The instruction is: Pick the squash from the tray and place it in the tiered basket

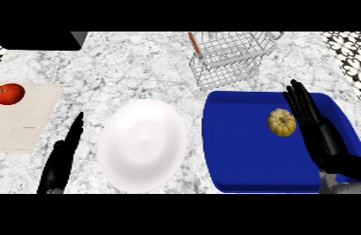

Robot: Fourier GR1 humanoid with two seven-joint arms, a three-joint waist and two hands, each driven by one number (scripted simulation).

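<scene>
Head view: squash point(282, 122) lying on the blue tray point(247, 167), right hand point(315, 129) just beside it.

Right-hand fingers are straight, grasping nothing, above the tray's right side. Left hand point(60, 160), fingers also straight, rests left of the white plate point(143, 144). Wire tiered basket point(229, 57) stands behind the tray; a tomato point(11, 93) sits on a mat point(28, 124).

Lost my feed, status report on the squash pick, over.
Right hand open beside squash, not gripping. Squash on blue tray. Left hand open, resting at lower left. Path to tiered basket unobstructed.
</scene>
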